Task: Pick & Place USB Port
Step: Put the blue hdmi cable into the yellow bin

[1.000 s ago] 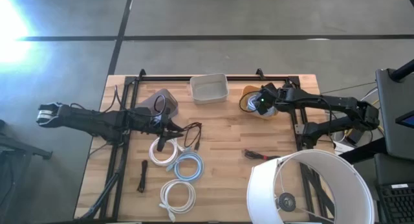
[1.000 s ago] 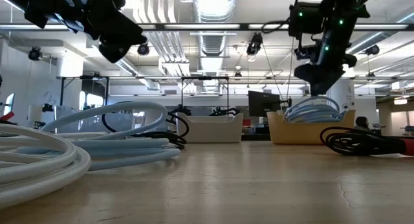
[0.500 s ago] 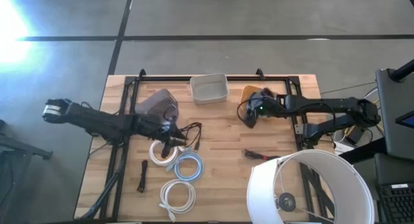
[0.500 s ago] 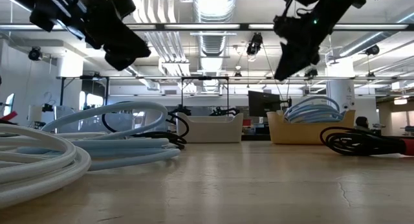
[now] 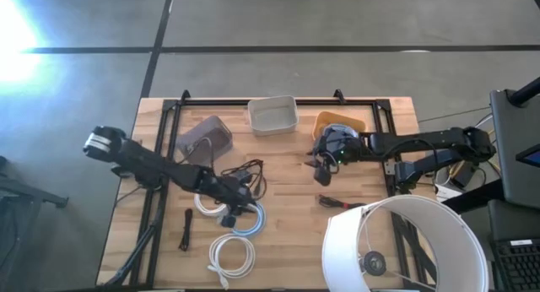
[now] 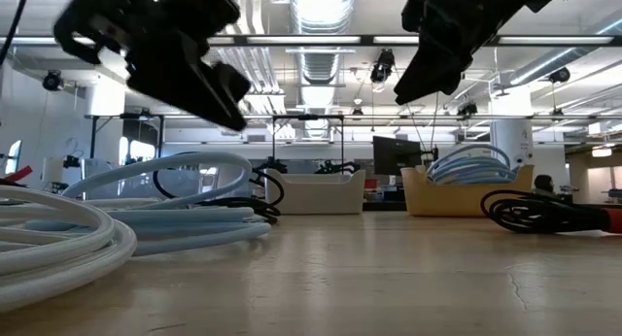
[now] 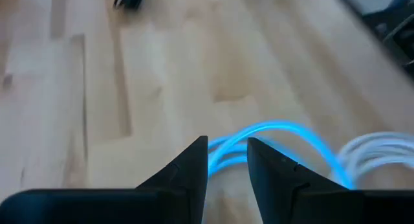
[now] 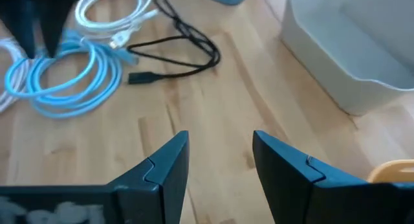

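Coiled cables lie flat on the wooden table [image 5: 287, 241]; a USB port cannot be told apart among them. My left gripper [image 5: 236, 209] [image 7: 228, 160] hovers slanting down over the light-blue coil [image 5: 250, 220] [image 7: 284, 136], its fingers open by a narrow gap with nothing between them. My right gripper [image 5: 322, 167] [image 8: 220, 153] hangs open and empty over bare wood, on the near side of the orange bin [image 5: 354, 121]. A second light-blue coil [image 5: 337, 133] [image 6: 471, 163] rests in that bin.
A white coil [image 5: 232, 254], another white coil [image 5: 205, 197], a black cable [image 5: 251, 170] and a red-black cable [image 5: 336, 201] lie on the table. A white bin [image 5: 272, 115] and a grey bin [image 5: 207, 136] stand at the far edge. A big white lampshade [image 5: 405, 246] covers the near right corner.
My left gripper has gone toward the table's right and near edges and sunk, ending over the light-blue coil. My right gripper has drawn away from the orange bin toward the near edge and tipped more level; the coil in the bin has stayed.
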Tool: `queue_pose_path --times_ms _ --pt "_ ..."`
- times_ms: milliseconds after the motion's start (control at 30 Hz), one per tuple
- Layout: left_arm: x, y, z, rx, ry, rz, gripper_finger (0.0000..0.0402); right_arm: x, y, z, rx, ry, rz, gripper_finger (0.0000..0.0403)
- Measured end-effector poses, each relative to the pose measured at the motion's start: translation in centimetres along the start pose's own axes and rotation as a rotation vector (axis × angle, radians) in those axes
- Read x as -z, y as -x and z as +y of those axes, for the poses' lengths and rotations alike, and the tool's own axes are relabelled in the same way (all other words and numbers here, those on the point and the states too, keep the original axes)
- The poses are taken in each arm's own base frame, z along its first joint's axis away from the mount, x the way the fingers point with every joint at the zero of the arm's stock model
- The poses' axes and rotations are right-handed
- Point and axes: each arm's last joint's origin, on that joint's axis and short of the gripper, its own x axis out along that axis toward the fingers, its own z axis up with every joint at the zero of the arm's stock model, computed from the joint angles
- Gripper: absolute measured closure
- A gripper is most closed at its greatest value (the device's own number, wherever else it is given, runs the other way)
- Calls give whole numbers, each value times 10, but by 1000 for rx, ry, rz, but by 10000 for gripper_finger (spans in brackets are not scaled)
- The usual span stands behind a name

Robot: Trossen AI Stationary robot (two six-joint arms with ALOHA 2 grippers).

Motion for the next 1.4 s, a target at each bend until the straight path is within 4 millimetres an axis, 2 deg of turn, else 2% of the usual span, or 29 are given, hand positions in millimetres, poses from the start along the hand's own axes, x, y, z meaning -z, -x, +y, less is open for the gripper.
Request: queue_pose_path --times_ms 200,433,533,733,900,1167,1300,1400 --pt "5 -17 3 -80 -1 114 251 4 -10 6 -7 17 33 234" --pt "26 -37 5 -114 -20 250 196 11 -30 7 10 44 98 234" --pt "34 -44 8 -193 -42 292 189 13 -38 8 13 69 113 234" --pt "41 -52 8 -209 -17 328 195 16 -55 11 -34 50 128 234" --pt "41 -51 8 -197 11 330 228 16 -69 17 -137 42 125 232" --pt "39 -49 6 -144 55 323 374 20 -85 20 -171 44 119 234" --pt "31 -46 5 -165 53 304 382 17 -85 22 -186 42 96 234" --pt "17 -41 5 -235 -4 255 379 13 -82 24 -203 13 55 234"
